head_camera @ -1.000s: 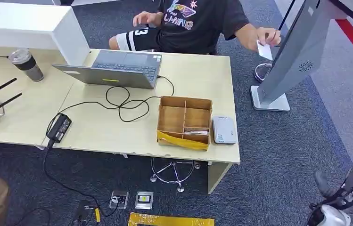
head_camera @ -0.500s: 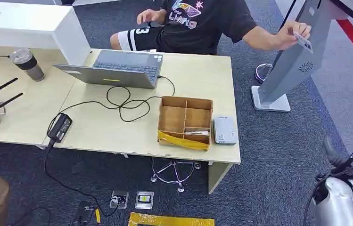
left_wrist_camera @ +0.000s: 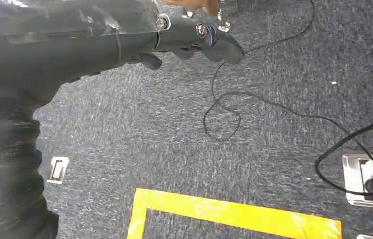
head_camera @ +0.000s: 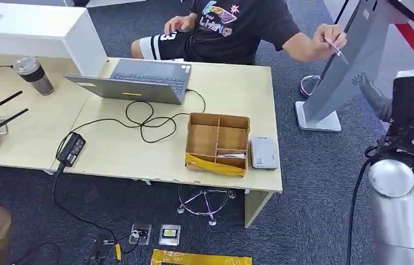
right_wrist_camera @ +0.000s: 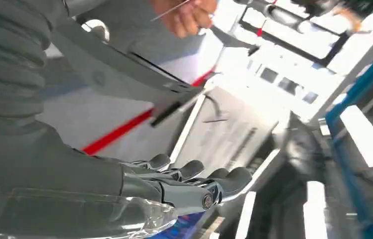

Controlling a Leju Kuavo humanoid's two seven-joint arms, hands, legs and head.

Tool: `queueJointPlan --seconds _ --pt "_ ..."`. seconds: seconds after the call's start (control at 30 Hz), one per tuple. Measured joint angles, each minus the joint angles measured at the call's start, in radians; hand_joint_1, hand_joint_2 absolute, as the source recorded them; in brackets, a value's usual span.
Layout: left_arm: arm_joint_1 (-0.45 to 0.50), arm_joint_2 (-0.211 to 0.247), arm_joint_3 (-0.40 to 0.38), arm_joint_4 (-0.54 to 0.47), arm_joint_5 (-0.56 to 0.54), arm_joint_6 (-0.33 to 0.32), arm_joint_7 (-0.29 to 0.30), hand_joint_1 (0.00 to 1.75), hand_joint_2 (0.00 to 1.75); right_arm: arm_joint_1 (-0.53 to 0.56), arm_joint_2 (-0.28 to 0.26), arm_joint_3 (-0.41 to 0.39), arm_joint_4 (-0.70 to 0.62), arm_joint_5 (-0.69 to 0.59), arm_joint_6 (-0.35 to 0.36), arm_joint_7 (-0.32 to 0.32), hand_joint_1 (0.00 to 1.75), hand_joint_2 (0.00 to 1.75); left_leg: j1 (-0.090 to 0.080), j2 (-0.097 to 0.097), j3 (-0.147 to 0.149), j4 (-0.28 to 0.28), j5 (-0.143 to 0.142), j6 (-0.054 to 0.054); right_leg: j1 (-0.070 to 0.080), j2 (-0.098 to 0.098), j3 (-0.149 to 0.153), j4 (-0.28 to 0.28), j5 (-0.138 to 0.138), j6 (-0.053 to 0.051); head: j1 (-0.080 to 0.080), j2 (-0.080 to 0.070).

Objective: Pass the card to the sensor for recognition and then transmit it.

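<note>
Right hand (head_camera: 378,102) raised beside the kiosk, fingers stretched out and holding nothing.

Seen from its wrist, the right hand (right_wrist_camera: 189,181) has its fingers extended side by side. A seated person's hand (head_camera: 326,44) pinches the card (head_camera: 337,51), a thin pale sliver seen edge-on, against the slanted grey kiosk (head_camera: 348,66), well away from the robot's fingers. On the desk (head_camera: 237,88) the white sensor (head_camera: 263,153) lies just beside the divided cardboard box (head_camera: 217,142). Left hand (left_wrist_camera: 194,42) hangs over the carpet, fingers loosely curled, gripping nothing.
</note>
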Motion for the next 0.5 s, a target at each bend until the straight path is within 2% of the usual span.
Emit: queueJointPlan --seconds 0.1,0.2,0.5 --pt "-0.01 -0.001 -0.013 0.0 -0.01 -0.007 0.013 0.0 1.75 -0.013 0.03 0.074 -0.097 0.129 0.069 0.004 0.0 1.75 0.0 0.0 0.0 0.0 0.0 0.0 0.0 0.001 0.0 0.0 0.0 0.0 0.0 0.0" --pt "-0.02 -0.003 -0.022 0.0 -0.014 -0.013 0.026 0.0 1.75 -0.042 0.063 0.134 -0.141 0.211 0.14 0.01 0.0 1.75 0.0 0.0 0.0 0.0 0.001 0.0 0.0 0.0 0.0 0.0 0.0 0.0 0.0 0.0" --pt "-0.028 -0.003 -0.036 0.0 -0.024 -0.019 0.033 0.0 1.75 -0.1 0.114 0.235 -0.165 0.245 0.231 0.01 0.0 1.75 0.0 0.0 0.0 0.0 0.001 0.0 0.0 0.001 0.0 0.0 0.0 0.0 0.0 0.0"
